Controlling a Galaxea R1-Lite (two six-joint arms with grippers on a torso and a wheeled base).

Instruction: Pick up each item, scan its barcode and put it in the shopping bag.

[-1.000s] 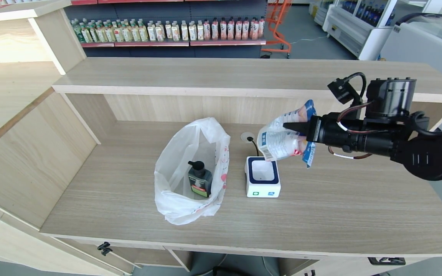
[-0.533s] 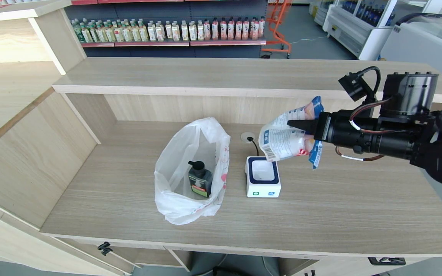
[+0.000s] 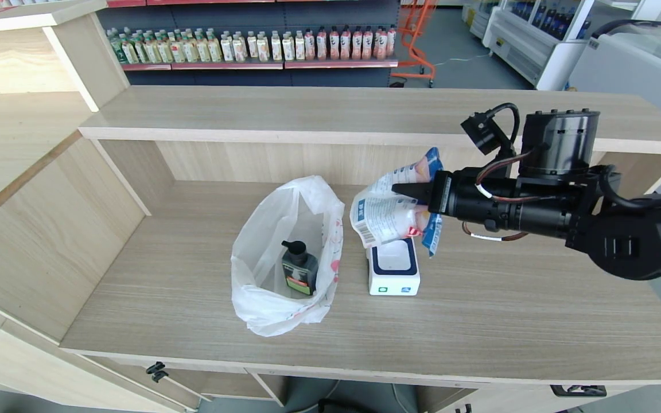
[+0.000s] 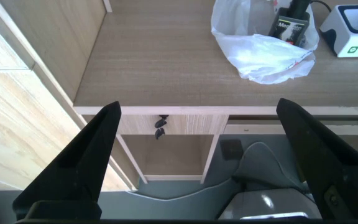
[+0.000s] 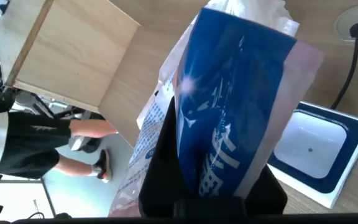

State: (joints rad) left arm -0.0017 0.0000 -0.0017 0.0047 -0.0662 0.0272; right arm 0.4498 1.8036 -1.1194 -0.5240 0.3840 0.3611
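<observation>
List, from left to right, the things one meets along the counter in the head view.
shopping bag, with the bottle inside it → scanner. The packet held in the right hand hangs above the scanner, so it has no clear place in this order.

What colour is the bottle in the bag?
Dark grey-green bottle, black pump; clearest in the head view.

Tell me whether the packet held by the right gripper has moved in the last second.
Yes. The packet has shifted to the robot's left across the scanner, toward the shopping bag.
</observation>
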